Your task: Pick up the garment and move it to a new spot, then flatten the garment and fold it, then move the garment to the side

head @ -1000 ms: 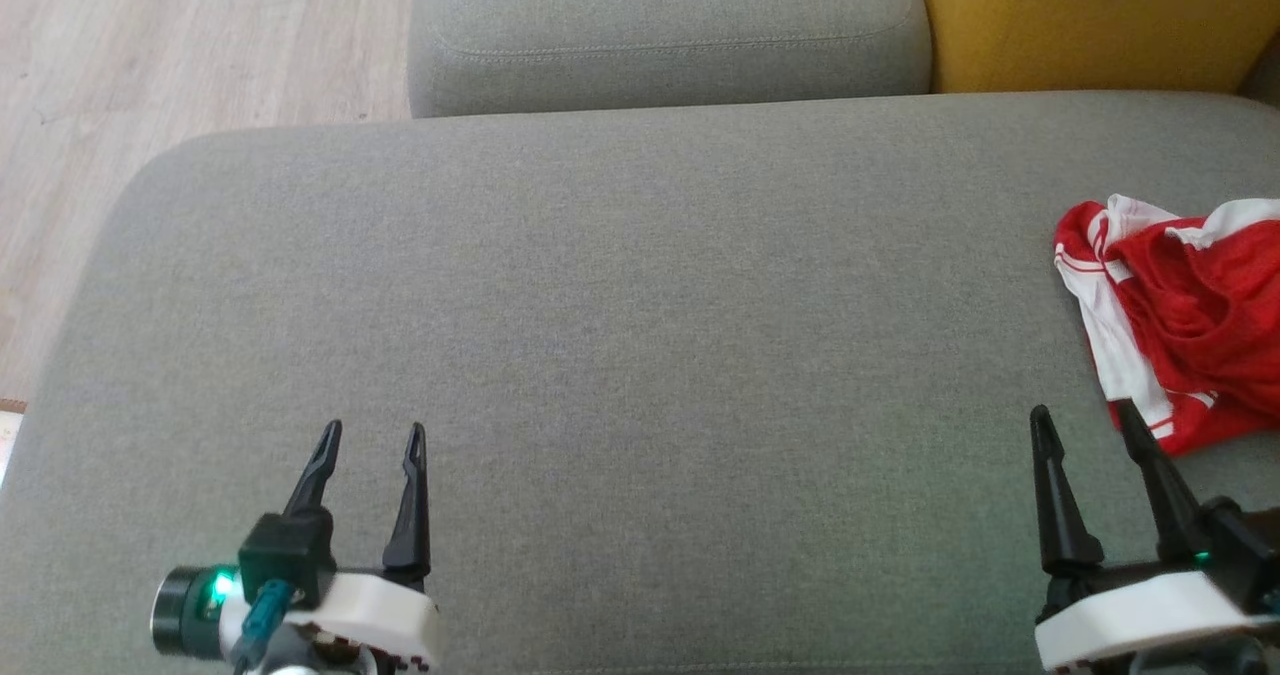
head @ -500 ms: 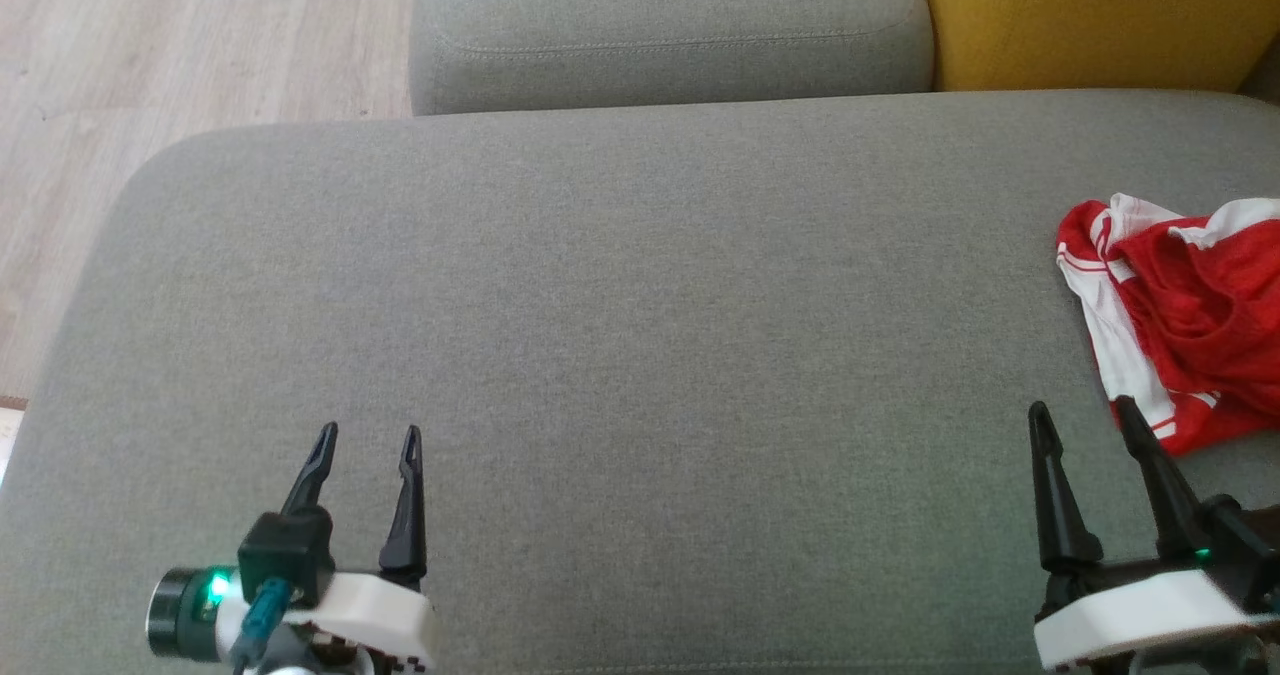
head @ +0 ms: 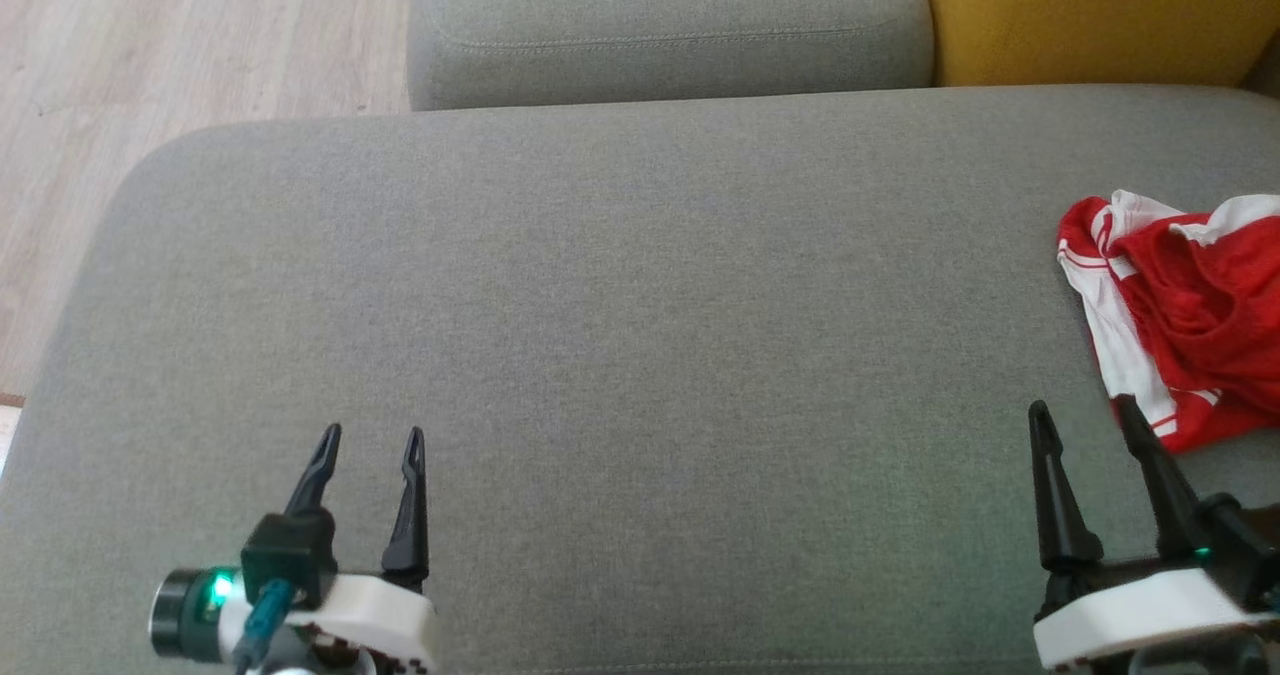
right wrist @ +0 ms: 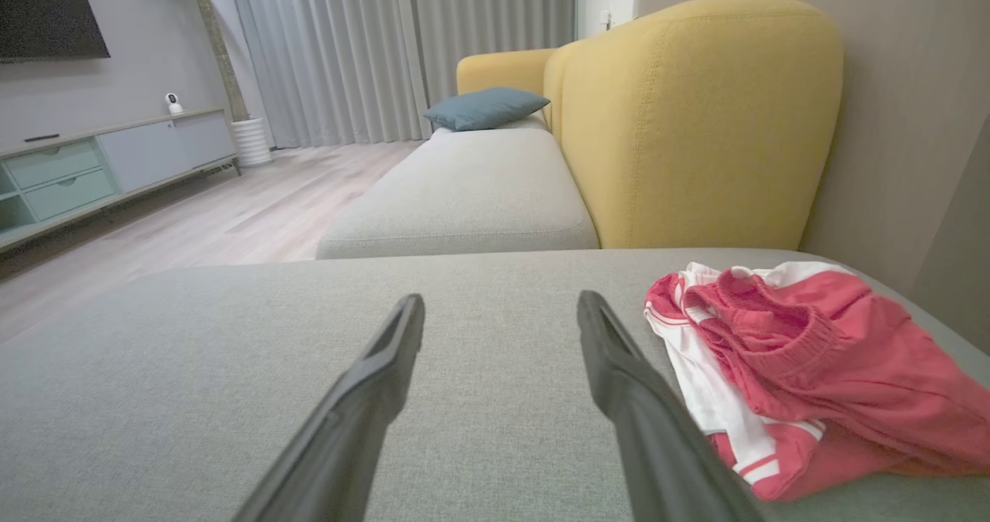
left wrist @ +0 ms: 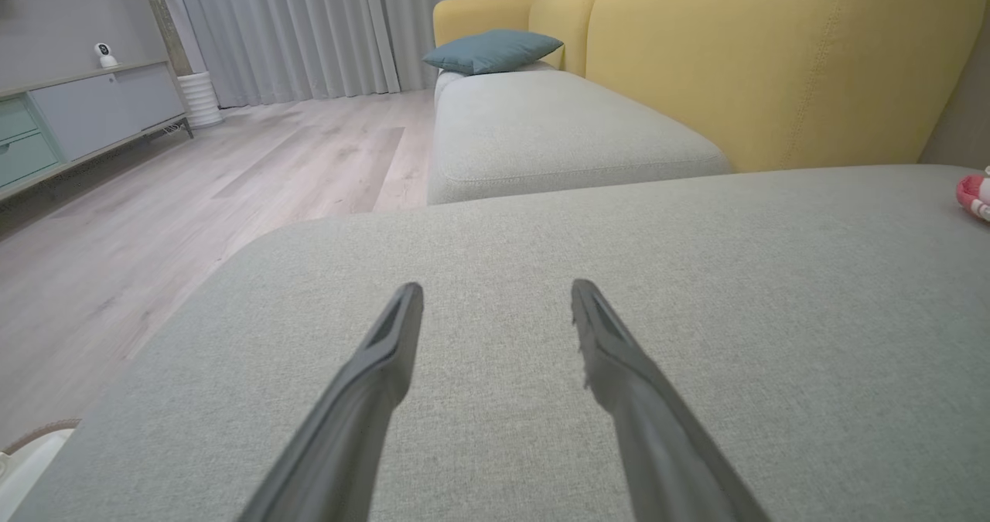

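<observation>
The garment [head: 1190, 315] is a crumpled red and white piece lying on the grey cushion [head: 640, 355] at its far right. It appears again in the right wrist view [right wrist: 804, 367], and its edge peeks in on the right of the left wrist view [left wrist: 976, 195]. My right gripper [head: 1086, 408] stands open just short of the garment's near left corner, empty. My left gripper [head: 372, 433] is open and empty at the lower left, far from the garment. Both pairs of fingers hover over bare cushion [left wrist: 495, 352] [right wrist: 495, 336].
A second grey seat cushion [head: 660, 25] lies beyond the big one, with a yellow sofa back [head: 1090, 15] to its right. Wooden floor [head: 120, 85] runs along the left side. A blue pillow [right wrist: 486, 107] and a cabinet [right wrist: 93, 166] are farther off.
The head view has shifted slightly. Both grippers and the garment stay where they were.
</observation>
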Tool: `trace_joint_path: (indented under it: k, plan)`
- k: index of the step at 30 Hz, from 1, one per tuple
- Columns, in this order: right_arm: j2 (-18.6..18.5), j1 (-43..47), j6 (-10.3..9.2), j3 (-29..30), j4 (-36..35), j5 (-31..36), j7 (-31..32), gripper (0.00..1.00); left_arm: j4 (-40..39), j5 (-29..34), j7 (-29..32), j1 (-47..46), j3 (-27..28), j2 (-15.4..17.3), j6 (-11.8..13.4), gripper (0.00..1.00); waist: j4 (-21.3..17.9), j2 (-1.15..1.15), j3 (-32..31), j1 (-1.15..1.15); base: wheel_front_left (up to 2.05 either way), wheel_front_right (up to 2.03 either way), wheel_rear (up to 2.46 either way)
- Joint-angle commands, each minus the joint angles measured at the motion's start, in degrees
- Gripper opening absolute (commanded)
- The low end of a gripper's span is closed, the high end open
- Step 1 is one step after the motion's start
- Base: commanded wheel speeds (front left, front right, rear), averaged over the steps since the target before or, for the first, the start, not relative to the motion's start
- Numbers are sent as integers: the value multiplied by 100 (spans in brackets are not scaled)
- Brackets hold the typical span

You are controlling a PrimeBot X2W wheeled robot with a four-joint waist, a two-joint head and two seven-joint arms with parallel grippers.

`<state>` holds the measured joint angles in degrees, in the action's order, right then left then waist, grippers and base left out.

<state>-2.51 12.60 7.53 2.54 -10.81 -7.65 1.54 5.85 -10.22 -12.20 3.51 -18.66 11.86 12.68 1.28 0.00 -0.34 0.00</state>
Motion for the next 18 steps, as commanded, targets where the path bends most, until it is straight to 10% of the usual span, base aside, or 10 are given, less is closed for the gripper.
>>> trace_joint_path:
  k: [1, 18]
  plan:
    - [0, 0, 0, 0, -2, -1, 0, 0, 0, -3, -1, -1, -7, 1, 0, 0, 1, 0, 2, 0, 0, 0, 0]
    - [-68, -203, 0, -63, 465, -1052, -16, 0, 244, -1010, 155, -69, 163, -88, -230, 0, -14, 0, 10, 0, 0, 0, 0]
